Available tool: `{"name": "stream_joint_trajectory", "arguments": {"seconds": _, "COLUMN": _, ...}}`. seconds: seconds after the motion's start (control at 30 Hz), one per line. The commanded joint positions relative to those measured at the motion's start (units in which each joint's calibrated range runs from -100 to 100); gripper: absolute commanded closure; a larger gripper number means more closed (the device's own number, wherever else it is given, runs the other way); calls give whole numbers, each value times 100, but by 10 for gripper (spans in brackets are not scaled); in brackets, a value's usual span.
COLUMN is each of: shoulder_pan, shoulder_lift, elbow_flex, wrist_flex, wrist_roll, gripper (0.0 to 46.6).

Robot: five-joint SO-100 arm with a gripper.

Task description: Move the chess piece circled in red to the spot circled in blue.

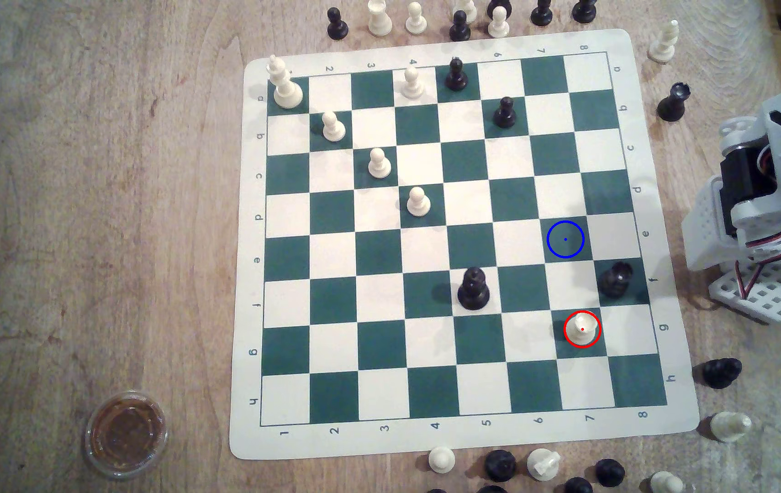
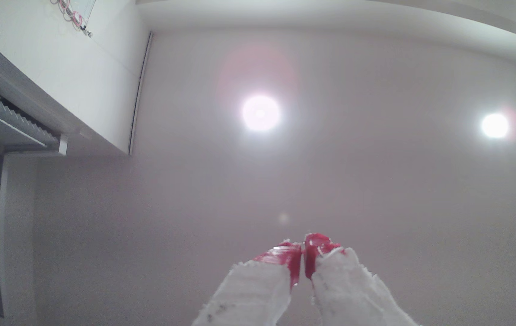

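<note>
The chess piece (image 1: pixel 582 326), short and cream-white with a broad flat top, stands inside a red ring on a dark green square near the board's lower right in the exterior view. Two squares up the same column lies the spot (image 1: pixel 565 239), a green square with a blue ring and centre dot, nothing on it. The arm (image 1: pixel 768 199) is folded at the exterior view's right edge, off the board. In the wrist view my gripper (image 2: pixel 303 246) points up at the ceiling, its red-tipped white fingers (image 2: pixel 281 255) pressed together with nothing between them.
A black piece (image 1: pixel 615 278) stands on the square diagonally between the chess piece and the spot, toward the arm. Another black piece (image 1: pixel 473 289) is mid-board. Cream pawns run diagonally at upper left. Captured pieces ring the green-and-white board (image 1: pixel 673 332). A small lidded cup (image 1: pixel 126 433) sits at lower left.
</note>
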Motion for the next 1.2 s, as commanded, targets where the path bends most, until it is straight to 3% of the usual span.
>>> {"name": "stream_joint_trajectory", "arguments": {"seconds": 0.0, "shoulder_pan": 32, "shoulder_lift": 22, "elbow_flex": 117, "wrist_flex": 3, "wrist_roll": 15, "gripper": 464}}
{"name": "stream_joint_trajectory", "arguments": {"seconds": 0.3, "shoulder_pan": 79, "shoulder_lift": 22, "elbow_flex": 81, "wrist_flex": 2902, "wrist_roll": 15, "gripper": 464}}
{"name": "stream_joint_trajectory", "arguments": {"seconds": 0.47, "shoulder_pan": 353, "shoulder_lift": 22, "elbow_flex": -581, "wrist_flex": 6457, "wrist_roll": -24, "gripper": 464}}
{"name": "stream_joint_trajectory", "arguments": {"seconds": 0.7, "shoulder_pan": 313, "shoulder_lift": 22, "elbow_flex": -1868, "wrist_flex": 8463, "wrist_roll": -29, "gripper": 464}}
{"name": "stream_joint_trajectory", "arguments": {"seconds": 0.9, "shoulder_pan": 220, "shoulder_lift": 31, "elbow_flex": -2231, "wrist_flex": 10314, "wrist_roll": -39, "gripper": 449}}
{"name": "stream_joint_trajectory", "arguments": {"seconds": 1.03, "shoulder_pan": -7, "shoulder_lift": 31, "elbow_flex": -2539, "wrist_flex": 11150, "wrist_roll": -39, "gripper": 464}}
{"name": "stream_joint_trajectory", "arguments": {"seconds": 1.17, "shoulder_pan": -570, "shoulder_lift": 31, "elbow_flex": -3074, "wrist_flex": 13050, "wrist_roll": 391, "gripper": 464}}
